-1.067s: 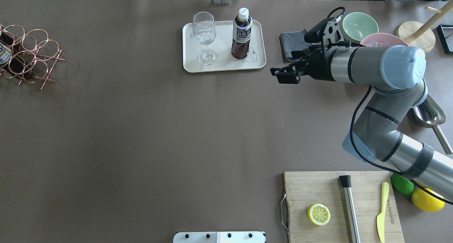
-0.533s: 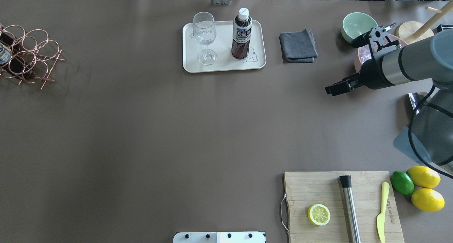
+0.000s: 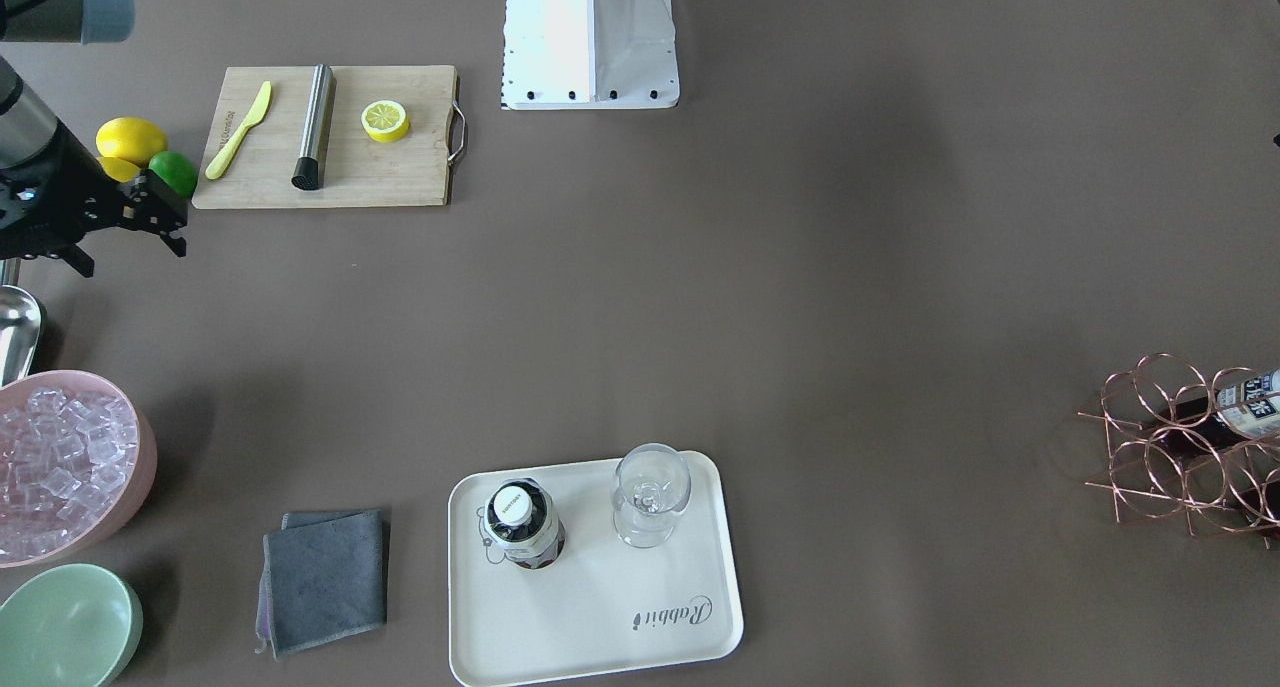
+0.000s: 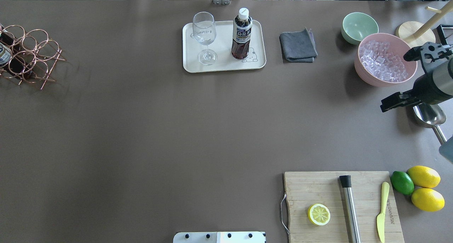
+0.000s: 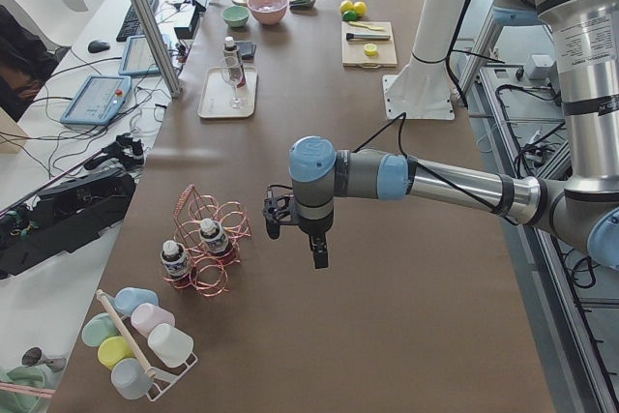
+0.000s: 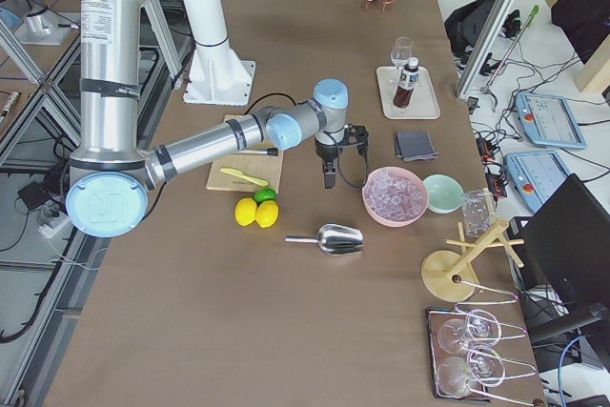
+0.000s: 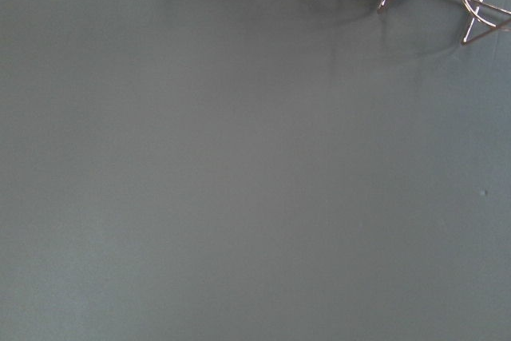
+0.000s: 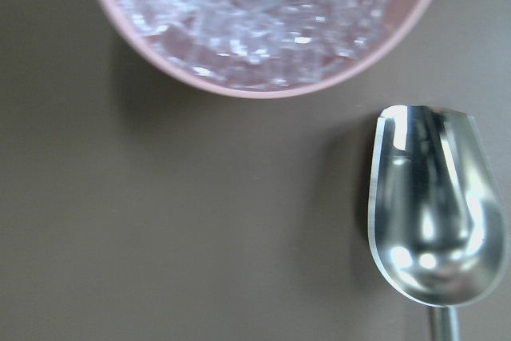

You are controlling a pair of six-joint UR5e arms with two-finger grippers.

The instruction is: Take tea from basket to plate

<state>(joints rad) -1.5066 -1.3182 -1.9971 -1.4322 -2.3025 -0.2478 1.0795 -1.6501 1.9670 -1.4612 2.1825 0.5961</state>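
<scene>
The tea (image 4: 242, 34) stands upright on the plate (image 4: 223, 67), at the end with the bear drawing, its white cap on. A wine glass (image 4: 204, 36) shares the plate at the other end, near the tea but not touching it. Both sit at the far side of the worktop (image 4: 141, 129).

The basket (image 4: 32, 55) is at the worktop's left edge, well apart from the plate. Two more bottles (image 5: 175, 260) lie in its rings. The left gripper (image 5: 318, 256) hangs point-down over the worktop just beside the basket without touching it. It shows only from the side, so I cannot tell how its jaws stand. Its wrist camera sees bare worktop, with the basket's feet in the top right corner.

The right gripper (image 4: 389, 104) hovers near the worktop's right edge, between a pink bowl (image 4: 361, 71) full of ice and a metal scoop (image 4: 430, 115). It holds nothing, but whether its jaws are apart or together I cannot tell. A folded grey cloth (image 4: 298, 46) lies just right of the plate, between it and the pink bowl, and a green bowl (image 4: 359, 25) sits just beyond the pink one.

Nearer the robot on the right, a cutting board (image 4: 318, 186) carries a half lemon (image 4: 319, 214), a steel rod (image 4: 349, 207) and a yellow knife (image 4: 381, 211). A lime (image 4: 402, 183) and two lemons (image 4: 423, 176) lie beside it.
</scene>
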